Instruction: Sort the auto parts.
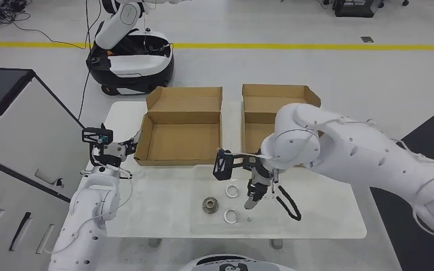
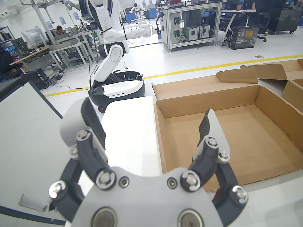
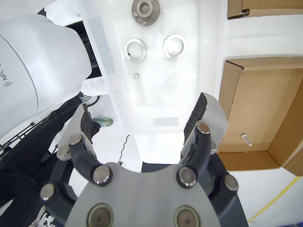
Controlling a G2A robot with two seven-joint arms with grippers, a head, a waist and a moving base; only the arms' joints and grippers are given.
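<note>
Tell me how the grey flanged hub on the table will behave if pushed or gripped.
The flanged hub looks like solid metal, so probably stiff and heavy for its size. It lies flat on its wide disc, so it should slide rather than roll or tip. Its smooth finish may be slippery to grip.

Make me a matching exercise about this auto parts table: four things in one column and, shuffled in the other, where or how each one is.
Things: 1 grey flange; 2 bolt; 3 left box; 4 left gripper.
States: A lid open, nothing inside; B fingers apart, holding nothing; C lying in the right box; D on the white table by two rings.
Pairs: 1-D, 2-C, 3-A, 4-B.
</note>
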